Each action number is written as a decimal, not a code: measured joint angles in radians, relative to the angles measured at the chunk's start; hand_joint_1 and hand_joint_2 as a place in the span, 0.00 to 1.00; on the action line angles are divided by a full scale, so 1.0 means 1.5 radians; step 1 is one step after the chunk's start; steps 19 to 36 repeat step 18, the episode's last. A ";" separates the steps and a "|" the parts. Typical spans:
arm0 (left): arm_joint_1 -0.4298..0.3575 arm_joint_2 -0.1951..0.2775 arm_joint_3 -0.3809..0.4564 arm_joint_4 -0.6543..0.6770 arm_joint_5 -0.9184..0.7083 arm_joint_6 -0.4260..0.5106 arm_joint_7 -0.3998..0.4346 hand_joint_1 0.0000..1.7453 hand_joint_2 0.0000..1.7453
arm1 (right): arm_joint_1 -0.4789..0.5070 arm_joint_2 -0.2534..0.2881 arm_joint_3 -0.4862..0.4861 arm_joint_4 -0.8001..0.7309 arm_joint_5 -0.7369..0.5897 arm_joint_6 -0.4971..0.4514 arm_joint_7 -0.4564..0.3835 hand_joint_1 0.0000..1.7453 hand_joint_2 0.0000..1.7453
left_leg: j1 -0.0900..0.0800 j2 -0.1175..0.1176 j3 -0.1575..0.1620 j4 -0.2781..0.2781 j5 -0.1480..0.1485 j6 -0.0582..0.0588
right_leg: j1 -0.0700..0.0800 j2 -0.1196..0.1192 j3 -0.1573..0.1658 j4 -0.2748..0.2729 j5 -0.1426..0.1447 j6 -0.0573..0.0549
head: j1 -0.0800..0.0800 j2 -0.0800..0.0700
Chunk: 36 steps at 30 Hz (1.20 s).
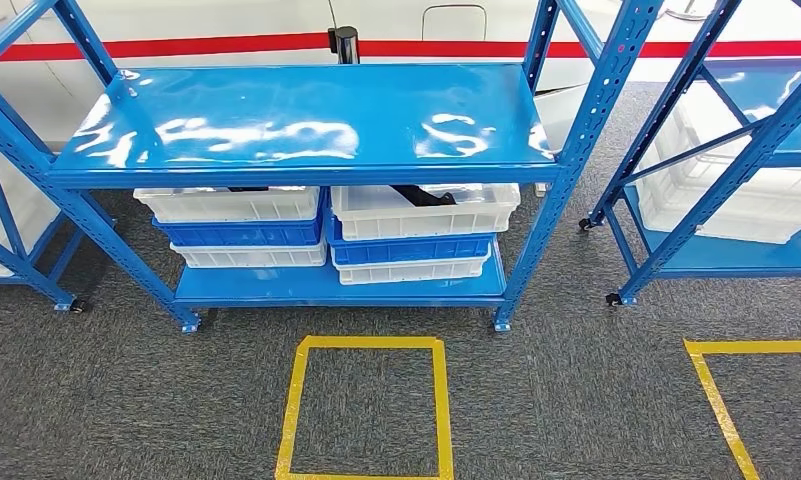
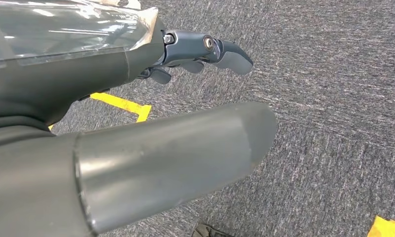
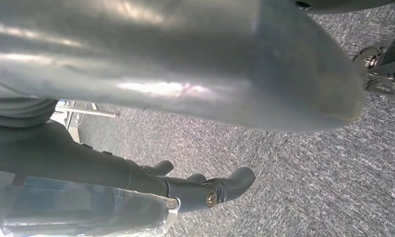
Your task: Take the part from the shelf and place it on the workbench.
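At 12 o'clock in the head view stands a blue shelf (image 1: 306, 125) with a glossy, bare upper deck. On its lower deck sit two stacks of crates. The right stack at about 1 o'clock is topped by a white crate (image 1: 426, 210) holding a dark part (image 1: 423, 195), which lies partly under the deck edge; its shape cannot be made out. The left stack is topped by another white crate (image 1: 228, 204), with a dark sliver showing at its back rim. A yellow tape square (image 1: 364, 410) marks the grey carpet (image 1: 576, 400) at 6 o'clock; a second blue rack (image 1: 721, 150) stands at 3 o'clock.

Left hand (image 2: 185, 74): hangs over carpet, fingers apart and extended, grasping nothing. Right hand (image 3: 195, 148): likewise over carpet, fingers extended and spread from the thumb, nothing in its grasp.
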 joint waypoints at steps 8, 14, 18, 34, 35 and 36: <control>0.000 0.000 0.000 0.000 0.002 -0.011 -0.008 0.00 1.00 | 0.000 0.000 0.000 0.000 0.000 0.000 0.000 0.00 1.00 | 0.000 0.000 0.000 0.000 0.000 0.000 | 0.000 0.000 0.000 0.000 0.000 0.000 | 0.000 0.000; 0.011 0.008 -0.043 -0.004 0.053 -0.043 -0.002 0.00 0.25 | 0.008 -0.002 0.000 -0.003 -0.020 0.004 -0.007 0.00 0.25 | 0.000 0.000 0.000 0.000 0.000 0.000 | 0.000 0.000 0.000 0.000 0.000 0.000 | 0.000 0.000; 0.022 0.016 -0.092 -0.011 0.103 -0.060 0.011 0.00 0.00 | 0.016 -0.003 0.000 -0.008 -0.043 0.011 -0.017 0.00 0.00 | 0.000 0.000 0.000 0.000 0.000 0.000 | 0.000 0.000 0.000 0.000 0.000 0.000 | 0.000 0.000; 0.022 0.016 -0.092 -0.011 0.103 -0.060 0.011 0.00 0.00 | 0.016 -0.003 0.000 -0.008 -0.043 0.011 -0.017 0.00 0.00 | 0.000 0.000 0.000 0.000 0.000 0.000 | 0.000 0.000 0.000 0.000 0.000 0.000 | 0.000 0.000; 0.022 0.016 -0.092 -0.011 0.103 -0.060 0.011 0.00 0.00 | 0.016 -0.003 0.000 -0.008 -0.043 0.011 -0.017 0.00 0.00 | 0.000 0.000 0.000 0.000 0.000 0.000 | 0.000 0.000 0.000 0.000 0.000 0.000 | 0.000 0.000; 0.022 0.016 -0.092 -0.011 0.103 -0.060 0.011 0.00 0.00 | 0.016 -0.003 0.000 -0.008 -0.043 0.011 -0.017 0.00 0.00 | 0.000 0.000 0.000 0.000 0.000 0.000 | 0.000 0.000 0.000 0.000 0.000 0.000 | 0.000 0.000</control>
